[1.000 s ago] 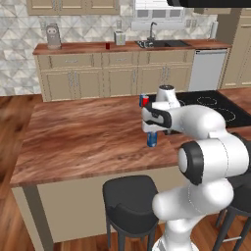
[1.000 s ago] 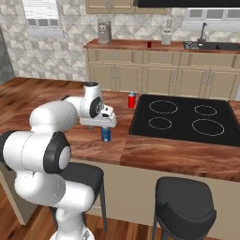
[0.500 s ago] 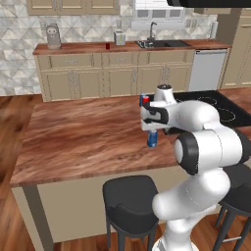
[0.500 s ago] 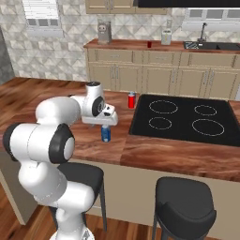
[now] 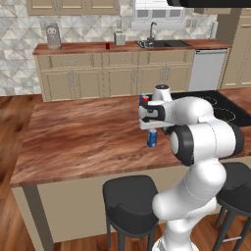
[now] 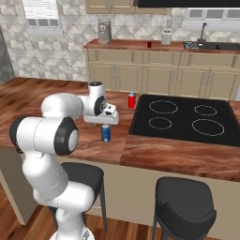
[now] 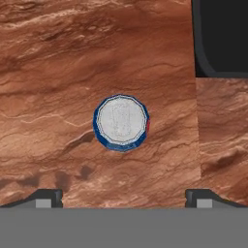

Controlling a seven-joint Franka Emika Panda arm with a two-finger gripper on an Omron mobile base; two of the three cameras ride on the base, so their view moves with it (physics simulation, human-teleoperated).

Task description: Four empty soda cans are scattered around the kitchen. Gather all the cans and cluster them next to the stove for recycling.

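Observation:
A blue soda can [image 7: 121,122] stands upright on the reddish-brown island counter, seen from straight above with its silvery top. My gripper [image 7: 123,198] hangs over it, open, its fingertips [image 7: 46,197] wide apart and clear of the can. From the base views the hand [image 5: 149,125] sits just above the blue can [image 5: 152,138] [image 6: 106,133]. A red soda can [image 6: 131,100] [image 5: 143,100] stands upright beside the left edge of the stove [image 6: 183,119] [image 5: 220,105]. The stove's corner [image 7: 223,38] shows in the hand view.
Black stools [image 5: 130,203] [image 6: 185,206] stand at the island's near edge. On the back counter are a small red cylinder [image 5: 107,46], a toaster-like appliance [image 5: 53,36] and the steel sink [image 5: 157,43]. Bare wood counter [image 5: 78,132] stretches to the left of the cans.
My hand stays over the blue can while the arm's elbow has risen higher. The gripper stays open and neither can has moved.

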